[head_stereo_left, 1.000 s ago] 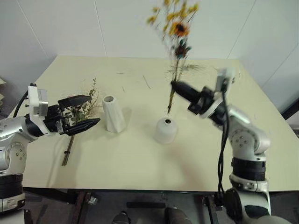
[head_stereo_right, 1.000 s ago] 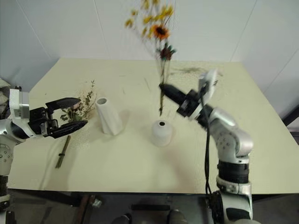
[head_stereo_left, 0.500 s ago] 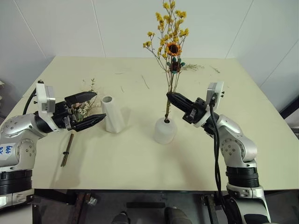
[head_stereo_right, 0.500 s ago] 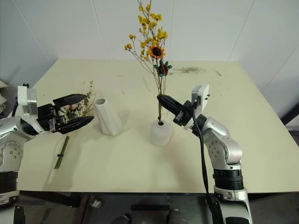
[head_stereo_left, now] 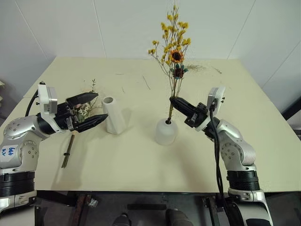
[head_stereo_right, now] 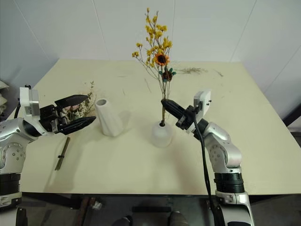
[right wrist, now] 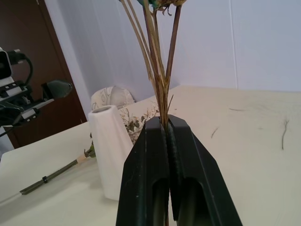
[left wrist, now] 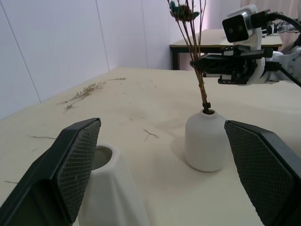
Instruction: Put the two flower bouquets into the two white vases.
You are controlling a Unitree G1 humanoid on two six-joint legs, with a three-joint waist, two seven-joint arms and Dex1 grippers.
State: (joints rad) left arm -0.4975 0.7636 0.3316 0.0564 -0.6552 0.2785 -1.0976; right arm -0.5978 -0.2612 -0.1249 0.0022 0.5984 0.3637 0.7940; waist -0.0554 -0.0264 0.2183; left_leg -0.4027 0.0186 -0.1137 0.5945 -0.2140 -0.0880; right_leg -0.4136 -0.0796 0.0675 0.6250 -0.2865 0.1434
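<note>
White squat vase [head_stereo_left: 166, 132]: receiving stem ends at narrow mouth.
Right gripper [head_stereo_left: 173, 100]: clamping yellow bouquet [head_stereo_left: 173, 52] above vase; lowering straight.
Left gripper [head_stereo_left: 89, 109]: gaping, empty, beside.

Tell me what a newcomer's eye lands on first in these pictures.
First, the tall bouquet of thin stems with small yellow blossoms and an orange bloom, standing near the middle of the pale table with its stem ends in the squat dome-shaped white vase, pinched by the shut right claw. To the robot's left, the open left claw hovers beside the tall tapered white vase.
</note>
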